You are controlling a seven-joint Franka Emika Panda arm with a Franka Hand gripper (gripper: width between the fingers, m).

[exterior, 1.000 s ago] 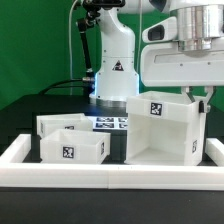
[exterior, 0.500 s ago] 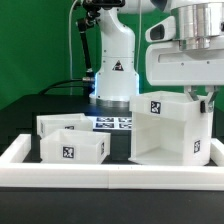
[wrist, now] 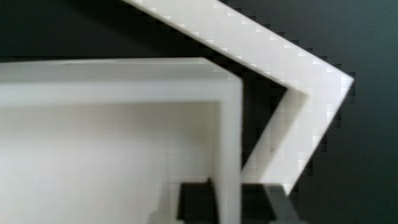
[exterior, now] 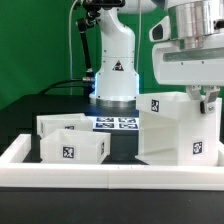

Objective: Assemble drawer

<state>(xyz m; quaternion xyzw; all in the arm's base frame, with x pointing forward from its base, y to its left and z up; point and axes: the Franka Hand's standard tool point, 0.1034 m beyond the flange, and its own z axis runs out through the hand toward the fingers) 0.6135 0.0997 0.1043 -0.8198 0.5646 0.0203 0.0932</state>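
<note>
The tall white drawer casing (exterior: pixel 172 132) stands at the exterior view's right, open side facing front, a tag on its top and one on its side. My gripper (exterior: pixel 206 100) is shut on the casing's upper right wall. In the wrist view the black fingers (wrist: pixel 265 203) sit on either side of that thin white wall (wrist: pixel 228 130). Two white tray boxes lie at the exterior view's left: one in front (exterior: pixel 72 147), one behind it (exterior: pixel 58 122). Both are apart from the casing.
The long low white border wall (exterior: pixel 110 176) runs along the front and up both sides; its corner shows in the wrist view (wrist: pixel 267 60). The marker board (exterior: pixel 115 123) lies behind the trays. The arm's base (exterior: pixel 113 70) stands at the back.
The casing has slid and turned toward the exterior view's right, held in my gripper. The gripper moved right with it. The trays have not moved.
</note>
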